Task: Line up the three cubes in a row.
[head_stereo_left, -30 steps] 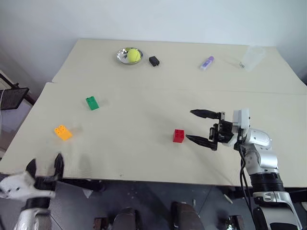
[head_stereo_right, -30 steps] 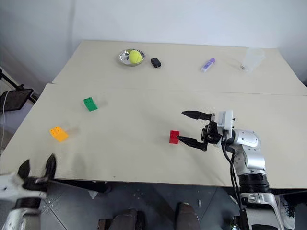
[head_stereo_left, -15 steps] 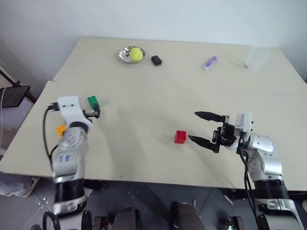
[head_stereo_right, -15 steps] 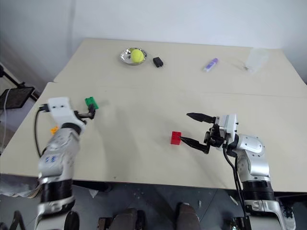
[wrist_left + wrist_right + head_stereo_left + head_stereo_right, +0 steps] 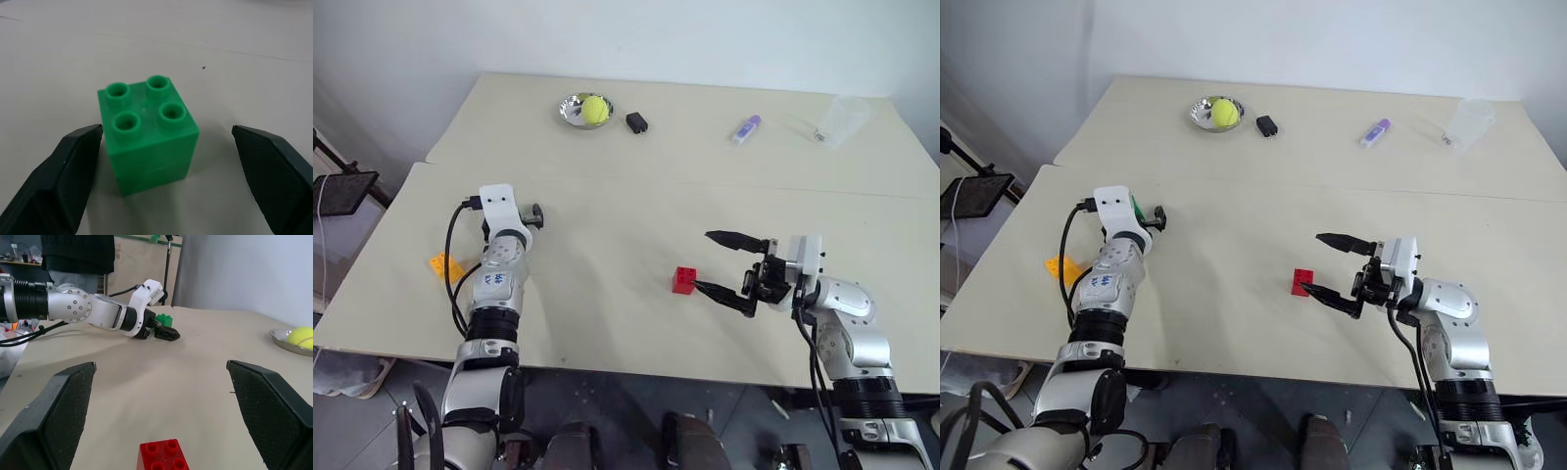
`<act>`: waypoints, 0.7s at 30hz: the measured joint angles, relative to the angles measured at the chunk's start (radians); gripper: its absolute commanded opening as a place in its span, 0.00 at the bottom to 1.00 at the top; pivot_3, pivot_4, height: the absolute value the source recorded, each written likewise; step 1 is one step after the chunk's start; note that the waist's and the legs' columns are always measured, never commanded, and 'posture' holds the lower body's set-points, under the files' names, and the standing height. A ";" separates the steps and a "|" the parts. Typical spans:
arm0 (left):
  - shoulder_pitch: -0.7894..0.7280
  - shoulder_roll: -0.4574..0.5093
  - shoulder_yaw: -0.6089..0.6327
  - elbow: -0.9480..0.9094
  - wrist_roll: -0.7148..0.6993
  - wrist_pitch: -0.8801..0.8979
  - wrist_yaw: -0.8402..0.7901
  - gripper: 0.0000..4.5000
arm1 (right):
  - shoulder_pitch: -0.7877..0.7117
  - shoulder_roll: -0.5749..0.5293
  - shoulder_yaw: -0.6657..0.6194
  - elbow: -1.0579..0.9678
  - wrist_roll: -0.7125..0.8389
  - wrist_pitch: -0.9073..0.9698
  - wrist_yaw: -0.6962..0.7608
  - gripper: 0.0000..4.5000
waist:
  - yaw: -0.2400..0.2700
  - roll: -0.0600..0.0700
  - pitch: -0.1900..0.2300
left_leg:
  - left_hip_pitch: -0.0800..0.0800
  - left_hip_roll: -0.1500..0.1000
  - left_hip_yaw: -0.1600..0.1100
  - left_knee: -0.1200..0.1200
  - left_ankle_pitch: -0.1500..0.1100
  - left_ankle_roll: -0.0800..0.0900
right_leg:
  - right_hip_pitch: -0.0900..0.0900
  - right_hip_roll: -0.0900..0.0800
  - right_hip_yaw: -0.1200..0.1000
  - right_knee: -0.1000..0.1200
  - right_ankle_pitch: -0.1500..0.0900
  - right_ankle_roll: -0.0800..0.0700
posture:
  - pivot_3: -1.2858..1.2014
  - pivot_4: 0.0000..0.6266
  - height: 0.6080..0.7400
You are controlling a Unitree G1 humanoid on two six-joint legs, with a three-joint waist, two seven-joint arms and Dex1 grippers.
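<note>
The left pincer (image 5: 161, 181) has its two black fingers apart, one on each side of the green cube (image 5: 146, 132). One finger (image 5: 63, 176) is right next to the cube and the other is farther off. The cube sits on the counter (image 5: 607, 206) with its four bumps up, near the left side.

The orange-yellow cube (image 5: 443, 266) lies near the counter's left edge, beside the left arm. The red cube (image 5: 683, 280) sits in the middle of the near half. The right pincer (image 5: 722, 262) is wide apart and holds nothing. Its lower finger tip is just beside the red cube.

Far back on the counter are a yellow-green ball (image 5: 595, 108) in a shiny dish (image 5: 570, 110) and a small black block (image 5: 636, 122).
</note>
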 measured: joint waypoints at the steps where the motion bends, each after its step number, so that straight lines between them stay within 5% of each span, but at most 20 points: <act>1: 0.001 -0.003 0.000 -0.003 0.000 0.000 0.000 0.74 | 0.007 0.001 0.000 0.000 -0.002 -0.002 -0.005 1.00 | 0.001 0.000 0.000 | 0.000 0.000 0.000 0.000 0.000 0.000 | 0.000 0.000 0.000 0.000 0.000 0.000 | 0.52 0.24 1.00; 6: 0.010 -0.011 0.010 -0.064 -0.021 0.054 -0.009 0.39 | 0.023 0.005 0.000 0.000 -0.005 -0.017 -0.017 1.00 | 0.002 0.000 0.000 | 0.000 0.000 0.000 0.000 0.000 0.000 | 0.000 0.000 0.000 0.000 0.000 0.000 | 0.52 0.24 1.00; 9: 0.040 0.009 -0.024 -0.137 -0.025 0.101 -0.084 0.39 | 0.028 0.004 0.000 -0.007 -0.006 -0.018 -0.026 1.00 | 0.001 0.000 0.000 | 0.000 0.000 0.000 0.000 0.000 0.000 | 0.000 0.000 0.000 0.000 0.000 0.000 | 0.52 0.24 1.00; 12: 0.087 0.116 -0.118 -0.203 -0.025 0.089 -0.317 0.39 | 0.051 -0.008 -0.002 -0.021 -0.008 -0.021 -0.034 1.00 | -0.003 0.000 0.000 | 0.000 0.000 0.000 0.000 0.000 0.000 | 0.000 0.001 0.000 0.000 0.000 0.000 | 0.52 0.24 1.00; 17: 0.078 0.290 -0.256 -0.227 -0.139 -0.046 -0.982 0.39 | 0.111 -0.064 -0.048 -0.064 -0.006 -0.020 -0.043 1.00 | 0.000 0.000 0.000 | 0.000 0.000 0.001 0.000 0.000 -0.001 | 0.000 0.001 0.000 0.000 0.000 0.000 | 0.52 0.24 1.00; 21: 0.040 0.308 -0.363 -0.107 -0.130 -0.275 -1.335 0.39 | 0.174 -0.096 -0.085 -0.076 -0.003 -0.019 -0.042 1.00 | 0.005 0.001 0.000 | 0.000 0.000 0.002 0.000 0.000 -0.001 | 0.000 0.001 0.000 -0.002 0.000 0.000 | 0.52 0.24 1.00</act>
